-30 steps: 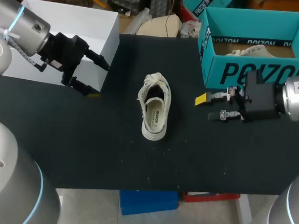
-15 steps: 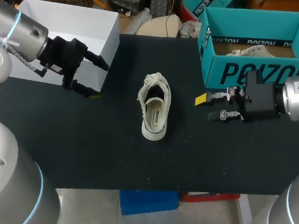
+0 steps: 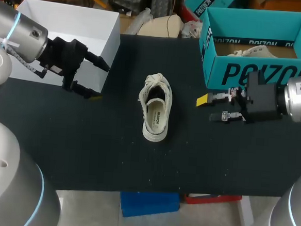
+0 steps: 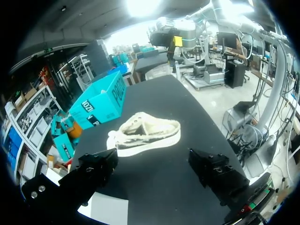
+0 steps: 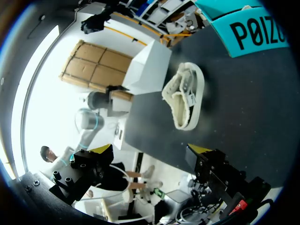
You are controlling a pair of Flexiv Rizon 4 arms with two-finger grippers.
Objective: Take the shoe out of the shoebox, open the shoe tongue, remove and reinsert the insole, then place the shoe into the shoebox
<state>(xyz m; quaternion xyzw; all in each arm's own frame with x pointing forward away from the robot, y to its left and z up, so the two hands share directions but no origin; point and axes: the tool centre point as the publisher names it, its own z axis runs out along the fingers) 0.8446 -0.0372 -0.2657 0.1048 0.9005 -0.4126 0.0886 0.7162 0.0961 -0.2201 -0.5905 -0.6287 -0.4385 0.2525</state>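
Cream knit shoe (image 3: 154, 115) sits upright on its sole in the middle of the black table (image 3: 111, 157), toe towards 12 o'clock. It is outside the teal cardboard shoebox (image 3: 246, 73), which stands at its 2 o'clock, and nothing touches it. With nothing pinning it, I judge that a one-sided pinch on the soft collar could drag or tip it, and the insole could then come out crooked.

In the head view the left gripper (image 3: 93, 78) hangs at the shoe's 10 o'clock, in front of a white open box (image 3: 68, 29), with its fingers apart. The right gripper (image 3: 208, 108) is at the shoe's 3 o'clock, also spread and empty. Both point inward, slanting downward.

In the left wrist view the shoe (image 4: 147, 133) lies at 12 o'clock ahead of the parted fingers, well apart from them.

In the right wrist view it (image 5: 185, 96) is likewise ahead of the open yellow-tipped fingers (image 5: 101, 149), well clear.
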